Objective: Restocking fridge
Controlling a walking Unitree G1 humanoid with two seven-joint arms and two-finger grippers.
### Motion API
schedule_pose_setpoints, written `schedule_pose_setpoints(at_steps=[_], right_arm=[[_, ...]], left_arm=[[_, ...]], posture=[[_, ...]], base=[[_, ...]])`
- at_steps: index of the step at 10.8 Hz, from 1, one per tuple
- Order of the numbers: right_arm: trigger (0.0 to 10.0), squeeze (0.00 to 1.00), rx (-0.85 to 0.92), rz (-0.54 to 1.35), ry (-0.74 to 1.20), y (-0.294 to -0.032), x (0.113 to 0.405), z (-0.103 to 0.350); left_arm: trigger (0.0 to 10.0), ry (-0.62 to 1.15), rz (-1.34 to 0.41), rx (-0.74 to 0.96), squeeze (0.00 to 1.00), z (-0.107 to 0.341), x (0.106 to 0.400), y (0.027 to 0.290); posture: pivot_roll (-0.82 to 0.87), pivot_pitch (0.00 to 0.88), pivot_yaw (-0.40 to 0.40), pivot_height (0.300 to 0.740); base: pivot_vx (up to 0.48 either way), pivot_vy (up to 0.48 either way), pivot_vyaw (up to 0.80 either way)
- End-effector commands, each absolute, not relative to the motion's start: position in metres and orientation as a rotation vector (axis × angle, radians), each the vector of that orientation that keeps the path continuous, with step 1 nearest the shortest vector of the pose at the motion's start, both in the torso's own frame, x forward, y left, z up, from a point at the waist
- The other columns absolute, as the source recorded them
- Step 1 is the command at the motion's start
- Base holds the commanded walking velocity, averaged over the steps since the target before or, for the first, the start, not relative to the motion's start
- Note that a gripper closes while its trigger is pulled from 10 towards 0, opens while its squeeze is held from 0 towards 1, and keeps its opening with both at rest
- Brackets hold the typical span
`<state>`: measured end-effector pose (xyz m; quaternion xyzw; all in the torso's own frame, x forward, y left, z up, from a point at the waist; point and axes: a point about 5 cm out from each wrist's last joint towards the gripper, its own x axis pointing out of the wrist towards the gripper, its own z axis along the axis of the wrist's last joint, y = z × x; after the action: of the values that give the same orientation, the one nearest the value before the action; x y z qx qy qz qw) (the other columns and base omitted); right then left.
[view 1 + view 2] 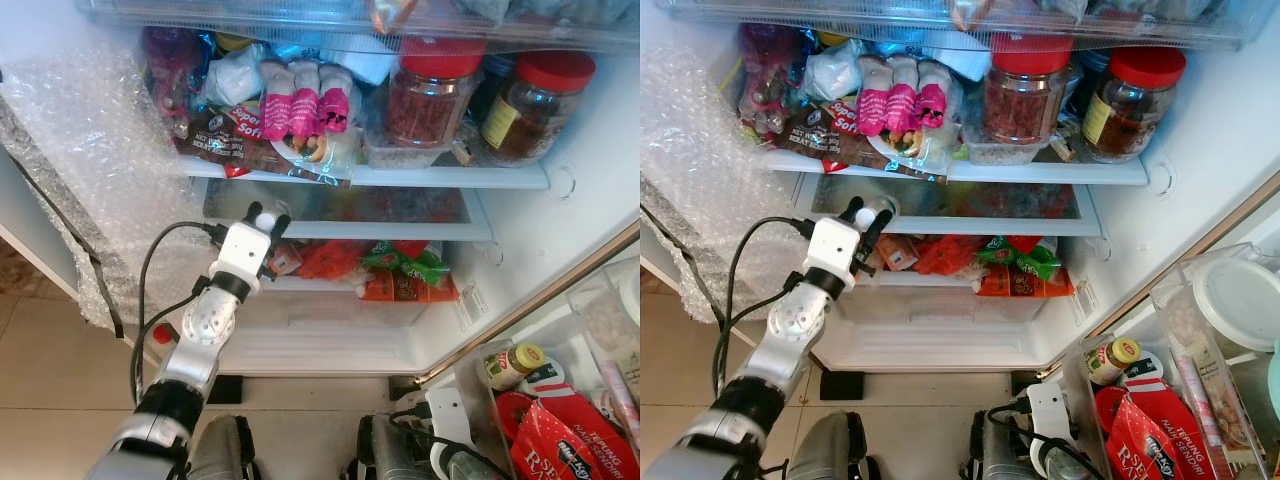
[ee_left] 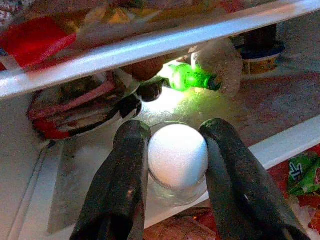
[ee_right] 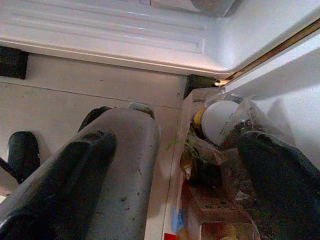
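My left claw (image 1: 267, 222) is clamped on a white egg (image 2: 178, 156), one black finger (image 2: 125, 170) pressed on each side. The egg is at the front edge of the middle fridge shelf (image 1: 400, 229), centre-left in the head views. Deeper on that shelf in the wrist view: a glossy green bottle (image 2: 192, 78), a dark tub, crinkled red and dark wrappers.

Upper shelf, top of frame: two glass jars with red screw lids (image 1: 432, 92) holding dark reddish stuff, a pack with pink wrapping (image 1: 305, 105), a brown foil packet, soft plastic bags. Below the middle shelf, red and green plastic packs (image 1: 405, 272) lie in the drawer. Bubble wrap (image 1: 90, 150) covers the fridge's left wall, upper left.

My right claw (image 3: 185, 190) hangs low with fingers spread wide, holding nothing. The door bin (image 1: 560, 400) at lower right holds a yellow-lidded jar (image 1: 515, 362) and a red crinkly bag (image 1: 570, 440). Beige floor tiles below.
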<state>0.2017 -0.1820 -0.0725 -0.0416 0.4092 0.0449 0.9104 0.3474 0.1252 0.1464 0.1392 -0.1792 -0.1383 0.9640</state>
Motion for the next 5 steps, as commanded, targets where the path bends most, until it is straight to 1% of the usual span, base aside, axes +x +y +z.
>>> schedule_pose_setpoints(at_steps=[1, 5], right_arm=[[10.0, 0.00, -0.095, 0.111, 0.999, -0.182, 0.164, -0.092], [10.0, 0.00, -0.098, 0.118, 1.001, -0.182, 0.164, -0.093]], left_arm=[[10.0, -0.304, -0.261, 0.209, 0.00, 0.136, 0.348, 0.128], [10.0, -0.194, -0.288, 0.198, 0.00, 0.112, 0.345, 0.134]], posture=[[-0.16, 0.217, -0.071, 0.629], [-0.16, 0.218, -0.070, 0.629]], base=[[0.000, 0.000, 0.00], [0.000, 0.000, 0.00]])
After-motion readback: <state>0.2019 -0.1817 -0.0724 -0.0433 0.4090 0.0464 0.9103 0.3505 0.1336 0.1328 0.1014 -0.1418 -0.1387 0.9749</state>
